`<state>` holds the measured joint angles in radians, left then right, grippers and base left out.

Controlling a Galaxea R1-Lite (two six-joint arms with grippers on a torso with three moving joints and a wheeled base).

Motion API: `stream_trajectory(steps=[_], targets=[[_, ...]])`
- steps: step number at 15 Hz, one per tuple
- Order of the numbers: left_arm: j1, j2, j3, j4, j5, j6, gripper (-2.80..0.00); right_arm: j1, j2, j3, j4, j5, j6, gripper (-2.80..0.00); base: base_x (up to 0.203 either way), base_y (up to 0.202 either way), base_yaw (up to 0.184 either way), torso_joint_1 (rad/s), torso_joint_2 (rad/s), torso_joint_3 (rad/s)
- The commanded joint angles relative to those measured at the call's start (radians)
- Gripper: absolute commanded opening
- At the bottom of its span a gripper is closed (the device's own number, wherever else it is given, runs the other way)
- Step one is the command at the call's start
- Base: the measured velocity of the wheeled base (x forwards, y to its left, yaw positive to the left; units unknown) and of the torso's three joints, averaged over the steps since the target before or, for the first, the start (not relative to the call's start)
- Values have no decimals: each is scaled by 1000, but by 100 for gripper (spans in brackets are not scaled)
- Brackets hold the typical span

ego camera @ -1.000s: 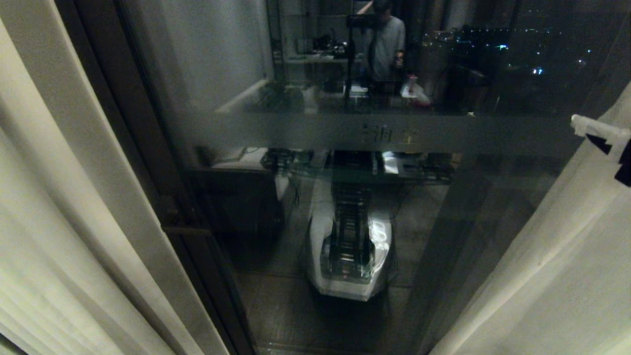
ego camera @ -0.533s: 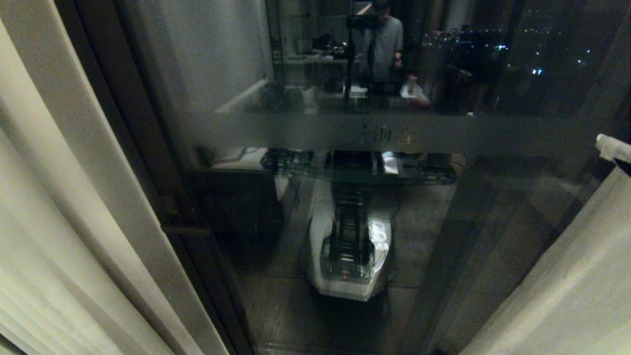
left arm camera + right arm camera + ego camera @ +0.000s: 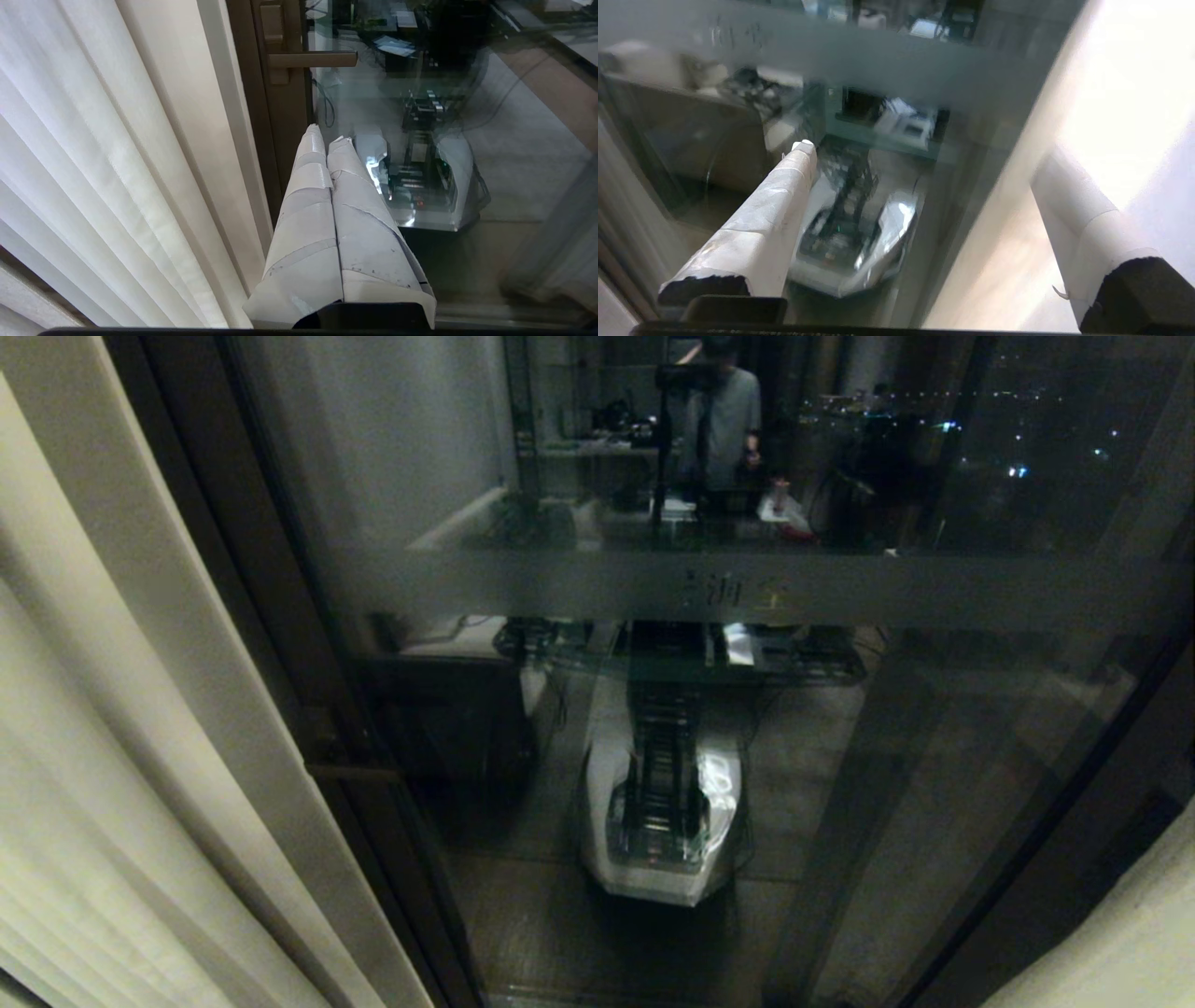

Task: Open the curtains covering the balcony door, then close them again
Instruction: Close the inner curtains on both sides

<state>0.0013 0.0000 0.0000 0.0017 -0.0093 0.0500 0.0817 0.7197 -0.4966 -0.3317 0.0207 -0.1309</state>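
Glass of the tall balcony door (image 3: pixel 728 728), set in a dark brown frame, stands uncovered across the middle of my head view, with a frosted horizontal band (image 3: pixel 747 590) running across it. Taking that door as the reference: the cream woven curtain panel on my left (image 3: pixel 103 784) hangs in long vertical pleats beside the door's left frame member, and only a corner of the cream curtain panel on my right (image 3: pixel 1120 943) shows past the door's right edge, low in the head view. A brown lever handle (image 3: pixel 312 59) sits on the door frame, seen from my left wrist. My left gripper (image 3: pixel 327 140) hangs just in front of the door frame, between the left panel and the glass; its two white-wrapped fingers are pressed together along their length and hold nothing. My right gripper (image 3: pixel 924 154) faces the glass near the door's right side, its fingers spread wide apart with nothing between them; one finger (image 3: pixel 775 196) lies against the view of the glass, the other (image 3: pixel 1073 210) against the pale fabric of the right panel, and I cannot tell whether it touches the cloth. Reflections in the glass show my own white base (image 3: pixel 663 812) and a person standing well behind me (image 3: pixel 728 420).
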Motion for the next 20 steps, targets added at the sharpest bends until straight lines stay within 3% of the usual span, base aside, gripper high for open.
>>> stream_trajectory(steps=[1,6,10,11,16,20], targets=[[0,0,0,0,0,1,-280,0,-130,30,63,-20,-1,0,0,0,0,0,0,0],[0,0,0,0,0,1,-280,1,-280,115,120,-106,-1,0,0,0,0,0,0,0],[0,0,0,0,0,1,-280,5,-438,142,320,-144,-5,0,0,0,0,0,0,0],[0,0,0,0,0,-1,-280,6,-436,147,323,-153,-7,-280,0,0,0,0,0,0],[0,0,0,0,-1,-1,-280,6,-436,239,263,-144,-14,-280,0,0,0,0,0,0],[0,0,0,0,0,-1,-280,6,-436,406,77,-100,-11,-280,0,0,0,0,0,0]])
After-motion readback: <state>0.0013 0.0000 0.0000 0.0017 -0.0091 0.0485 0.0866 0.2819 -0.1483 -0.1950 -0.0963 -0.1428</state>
